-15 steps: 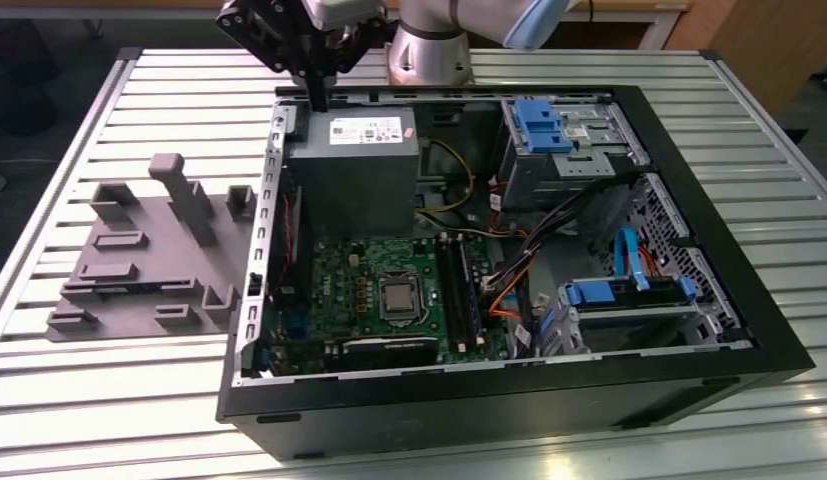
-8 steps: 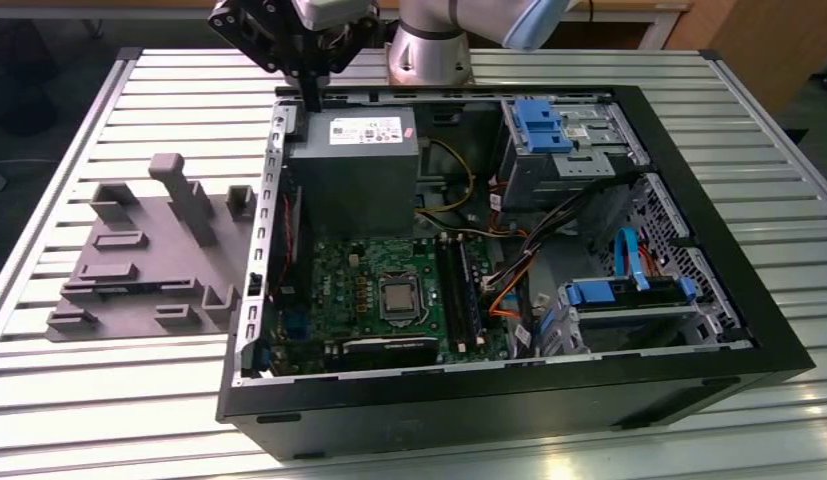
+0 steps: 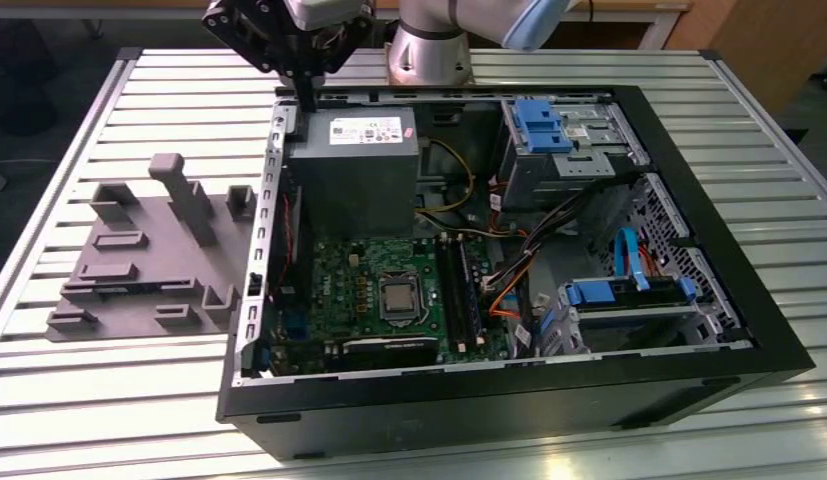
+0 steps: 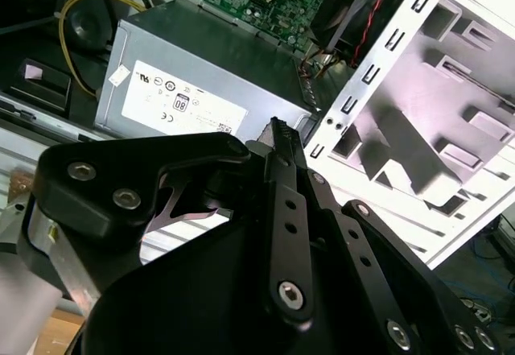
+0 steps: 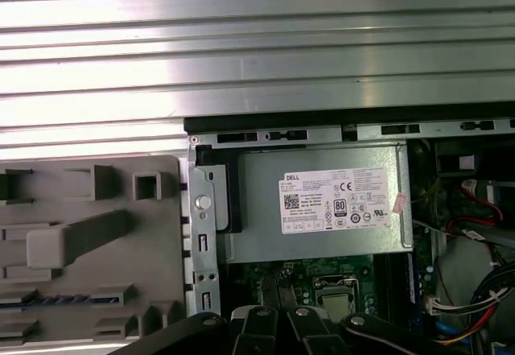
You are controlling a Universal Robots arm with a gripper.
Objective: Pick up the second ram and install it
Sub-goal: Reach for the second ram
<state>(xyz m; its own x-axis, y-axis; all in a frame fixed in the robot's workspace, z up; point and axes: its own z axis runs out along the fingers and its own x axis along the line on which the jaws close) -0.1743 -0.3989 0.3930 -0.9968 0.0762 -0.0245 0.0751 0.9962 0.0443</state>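
The gripper (image 3: 306, 100) hangs from the arm (image 3: 433, 45) over the far corner of the open computer case (image 3: 520, 400), on the exterior view's left. It is above the case wall, just beside the grey power supply (image 3: 353, 165). In the second wrist view the black fingers (image 4: 278, 158) are pressed together into a single narrow blade, and nothing can be seen between them. The second ram (image 5: 60, 299) is seated edge-up in a slot of the grey holder block (image 3: 146, 270). In the first wrist view it shows as a thin dark blue strip. The holder block lies on the slatted metal table (image 3: 120, 400) outside the case, against the case's side wall at the exterior view's left. The second ram is well apart from the gripper and is not being held. Inside the case, the green motherboard (image 3: 346, 275) lies on the near side of the power supply, with the processor socket (image 3: 397, 297) near its middle. The long black memory slots (image 3: 456, 290) run alongside the socket, toward the exterior view's right. Whether a module occupies any of these slots cannot be determined.
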